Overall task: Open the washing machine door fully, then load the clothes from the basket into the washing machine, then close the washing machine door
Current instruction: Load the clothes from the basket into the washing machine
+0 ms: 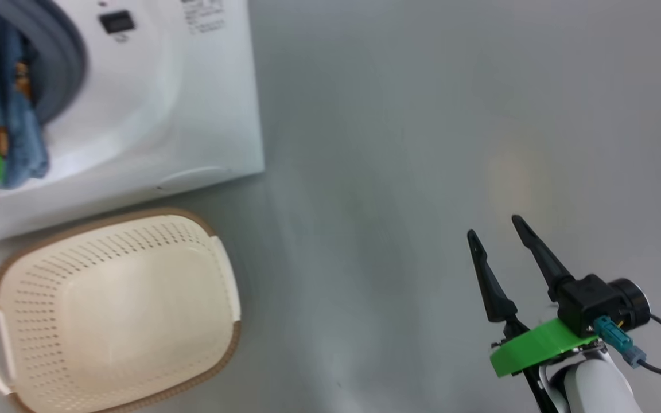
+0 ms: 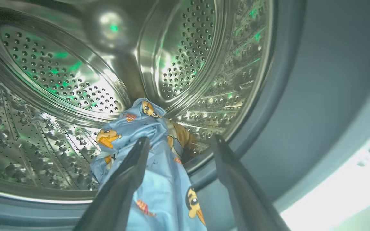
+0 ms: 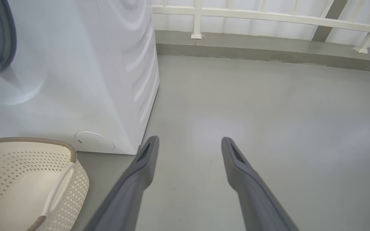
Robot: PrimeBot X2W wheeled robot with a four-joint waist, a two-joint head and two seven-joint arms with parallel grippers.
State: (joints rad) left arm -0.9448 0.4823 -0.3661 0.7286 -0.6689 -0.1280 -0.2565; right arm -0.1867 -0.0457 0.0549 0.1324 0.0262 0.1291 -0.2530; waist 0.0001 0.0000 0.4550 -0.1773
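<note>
**Blue garment draped over the drum's lip, both grippers spread open**

Head view: The washing machine [image 1: 193, 115] stands at the far left, with its grey-blue gasket [image 1: 69, 57] in the upper left corner. A light blue garment [image 1: 20, 137] with orange-brown print hangs out of the opening and down over the gasket's lower lip. The basket [image 1: 107, 221] sits on the grey floor [image 1: 411, 143] just in front of the machine, its smooth cream bottom showing. Well off to the right, the right gripper [image 1: 494, 226] hovers over bare floor. Its two dark fingers are apart and nothing is between them.

Left wrist view: The left gripper [image 2: 181, 138] points into the perforated steel drum [image 2: 59, 80] from the mouth, its jaws standing wide. The light blue garment runs from the near part of the drum out over the gasket. It lies against the inner side of one finger [image 2: 130, 173] and is clear of the other, so it is not pinched. A tan fold shows behind the blue cloth; I cannot tell what it is.

Right wrist view: The right gripper's fingers are parted above the floor. To their left are the machine's white side and a round cover [image 3: 94, 141] low on its front. A corner of the basket shows at the near left, and a white railing [image 3: 268, 16] runs along the far side.
</note>
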